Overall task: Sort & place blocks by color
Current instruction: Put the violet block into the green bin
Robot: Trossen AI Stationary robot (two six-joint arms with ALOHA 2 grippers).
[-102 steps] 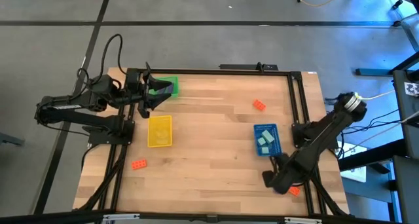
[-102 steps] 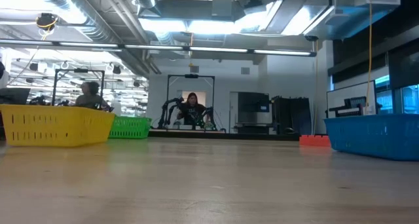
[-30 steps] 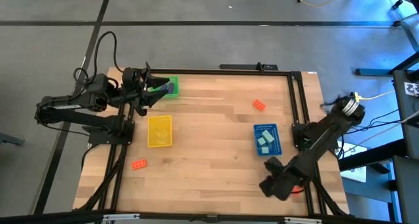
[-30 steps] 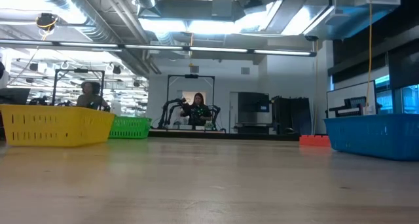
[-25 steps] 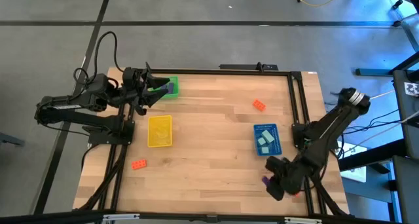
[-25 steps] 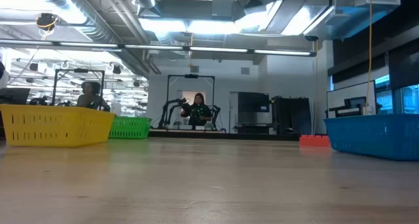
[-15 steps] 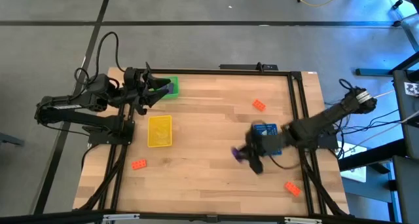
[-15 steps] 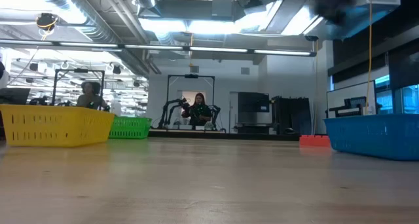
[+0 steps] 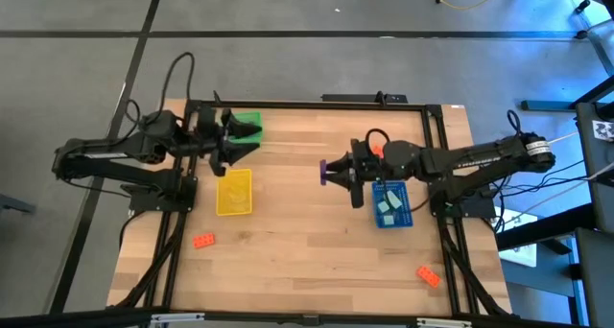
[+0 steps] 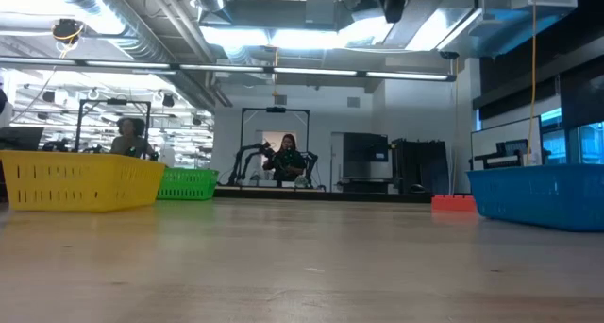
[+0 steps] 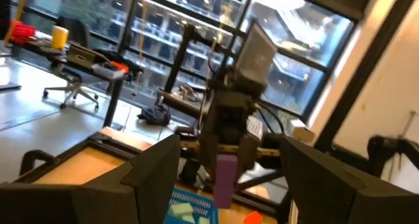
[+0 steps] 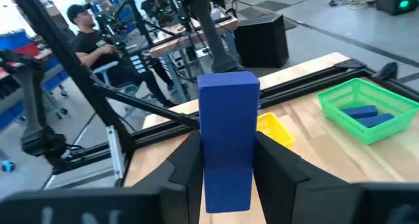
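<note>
The right arm had swung from the near right corner of the surface (image 9: 317, 222) to above its middle, and the right claw (image 9: 326, 171) was clamped on a purple block (image 9: 324, 171) held upright between its fingers (image 12: 275, 168), clear of the wood. The left claw (image 9: 233, 136) still hung over the green tray (image 9: 251, 121), jaws spread wide and empty.

Judging from the colours, the purple block belonged in the green tray, well ahead of the right claw. To do it well, the arm should carry the block high over the yellow tray (image 9: 234, 192), stop above the green one and release low.

Counted: three trays, the blue tray (image 9: 392, 209) just behind the right claw. Two purple blocks lay in the green tray, a few teal blocks (image 9: 389, 204) in the blue. Three orange blocks were visible; all (image 9: 203, 240) lay loose.
</note>
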